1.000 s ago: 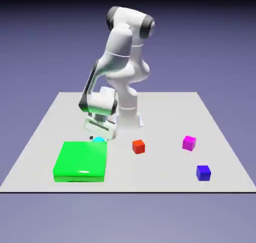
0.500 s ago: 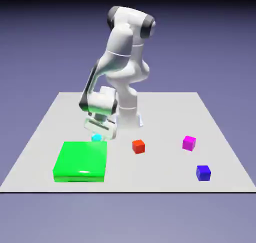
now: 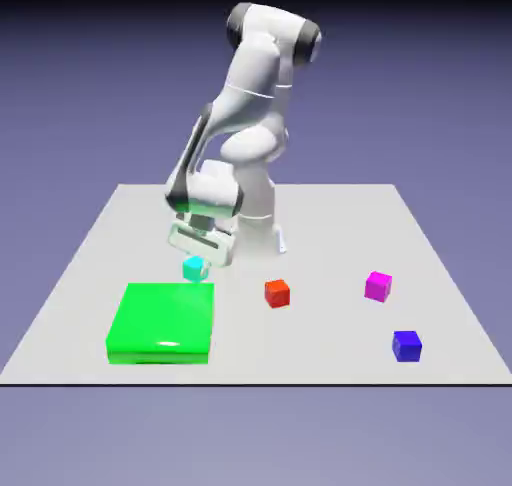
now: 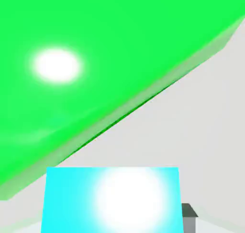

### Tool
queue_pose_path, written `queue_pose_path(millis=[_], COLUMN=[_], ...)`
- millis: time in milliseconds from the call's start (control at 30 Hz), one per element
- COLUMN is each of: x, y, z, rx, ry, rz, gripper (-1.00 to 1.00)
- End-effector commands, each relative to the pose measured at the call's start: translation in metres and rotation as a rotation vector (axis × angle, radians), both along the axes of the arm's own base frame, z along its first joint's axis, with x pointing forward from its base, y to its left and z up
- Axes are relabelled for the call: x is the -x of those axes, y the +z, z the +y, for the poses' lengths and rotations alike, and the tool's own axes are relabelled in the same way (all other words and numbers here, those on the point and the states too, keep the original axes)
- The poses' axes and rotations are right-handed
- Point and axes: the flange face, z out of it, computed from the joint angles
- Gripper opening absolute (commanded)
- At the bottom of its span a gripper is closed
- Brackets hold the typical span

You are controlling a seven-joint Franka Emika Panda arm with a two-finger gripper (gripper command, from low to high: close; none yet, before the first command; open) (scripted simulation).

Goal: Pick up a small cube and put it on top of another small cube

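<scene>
jaws (image 3: 197, 265) clamped on the cyan cube (image 3: 194, 269) — both higher than in the earlier frame; the hand tilts above the bench (image 3: 320, 234).

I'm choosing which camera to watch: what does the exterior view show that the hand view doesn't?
Only the exterior view: the red cube, magenta cube and dark blue cube.
Only the hand view: a grey fingertip beside the cyan cube.
Both: the cyan cube, green block and pale tabletop.
</scene>
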Motion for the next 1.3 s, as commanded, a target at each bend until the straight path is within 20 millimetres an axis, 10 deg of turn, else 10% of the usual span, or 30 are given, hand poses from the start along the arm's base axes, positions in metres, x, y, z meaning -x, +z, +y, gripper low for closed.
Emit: queue_pose_path(millis=[0, 467, 833, 1000, 1267], x=[0.0, -0.013, 0.046, -0.024, -0.141], y=[0.002, 0.009, -0.012, 0.022, 0.046], z=[0.001, 0.008, -0.047, -0.104, -0.037], rx=[-0.002, -0.056, -0.387, -0.364, -0.234], ry=[-0.001, 0.087, -0.693, -0.667, 0.264], rz=[0.0, -0.037, -0.168, -0.328, -0.309], gripper=[-1.0, -1.0, -1.0, -1.0, -1.0])
